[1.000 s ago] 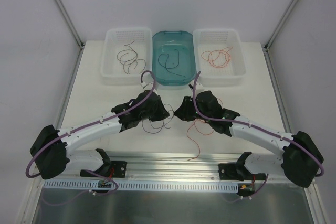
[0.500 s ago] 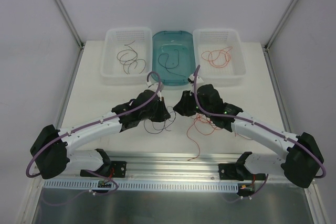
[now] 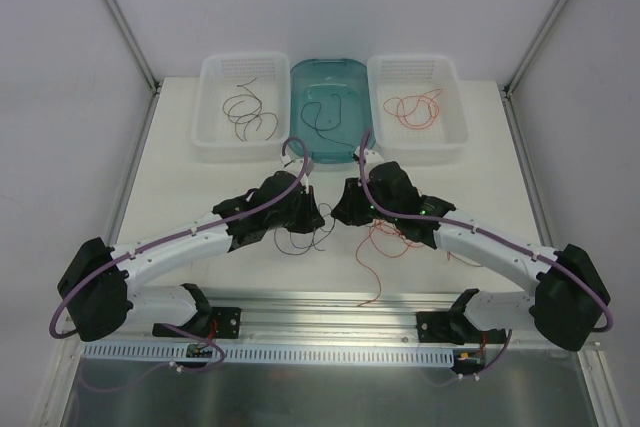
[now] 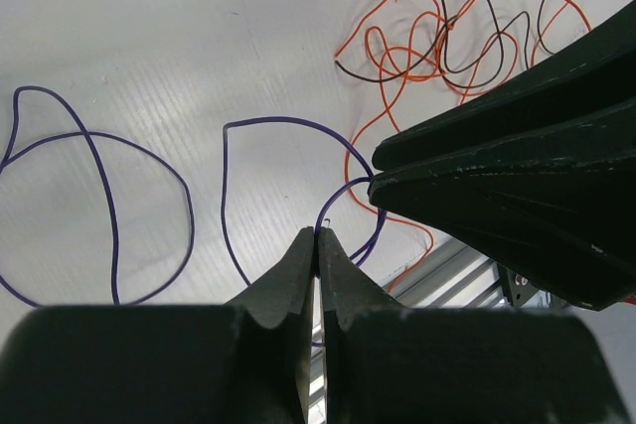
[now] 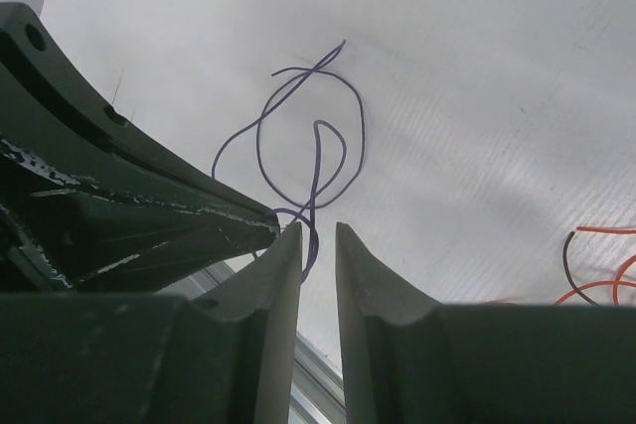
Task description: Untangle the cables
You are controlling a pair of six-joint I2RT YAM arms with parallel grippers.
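Right gripper (image 5: 318, 232), jaws slightly parted, straddles the purple cable (image 4: 288, 120); I judge left gripper (image 4: 317, 237), clamped shut, probably pinches it, tip-to-tip.

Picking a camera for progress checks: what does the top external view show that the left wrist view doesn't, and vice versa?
Only top external: the left clear bin, teal bin and right clear bin at the far edge. Only left wrist: the left end effector shut at its tips. Both: the purple wire, orange tangle and right end effector.
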